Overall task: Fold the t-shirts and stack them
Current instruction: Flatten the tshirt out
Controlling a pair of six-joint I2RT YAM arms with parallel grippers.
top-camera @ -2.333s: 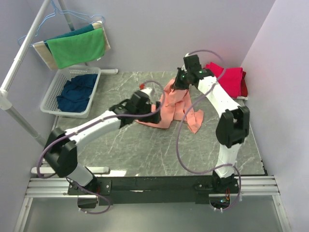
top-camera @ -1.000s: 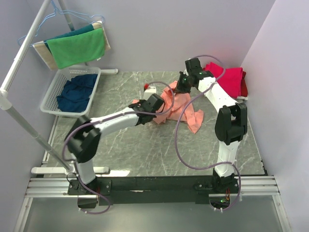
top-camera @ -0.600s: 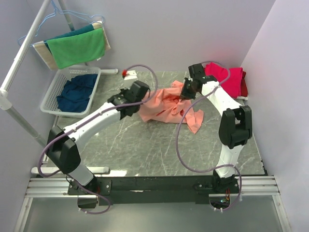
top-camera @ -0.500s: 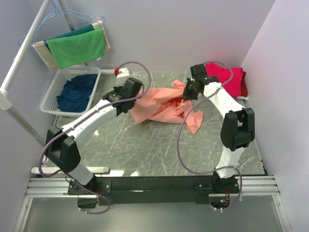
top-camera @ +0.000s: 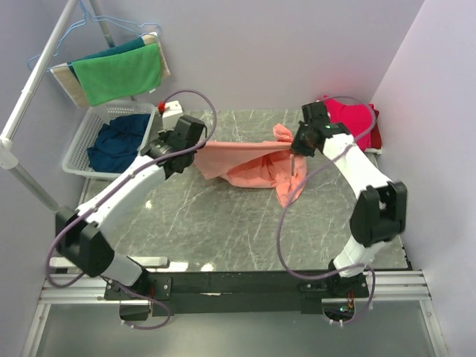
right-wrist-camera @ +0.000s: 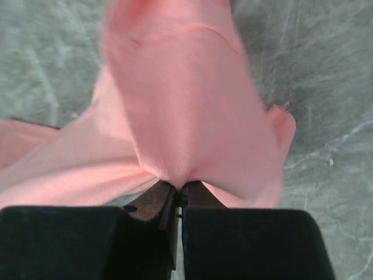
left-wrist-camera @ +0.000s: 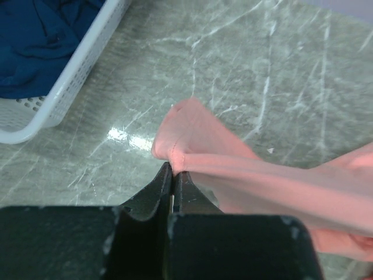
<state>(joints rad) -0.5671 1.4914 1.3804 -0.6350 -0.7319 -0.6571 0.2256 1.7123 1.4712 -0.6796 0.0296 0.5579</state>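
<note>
the salmon t-shirt (top-camera: 249, 160) stretches left to right across the frame's upper middle, one end pinched in the left gripper (top-camera: 195, 147), the other in the right gripper (top-camera: 297, 142), its slack sagging between them.

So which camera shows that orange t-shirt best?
The top external view: the whole salmon t-shirt shows, stretched between the left gripper and the right gripper. Each wrist view shows part of the cloth close up.
</note>
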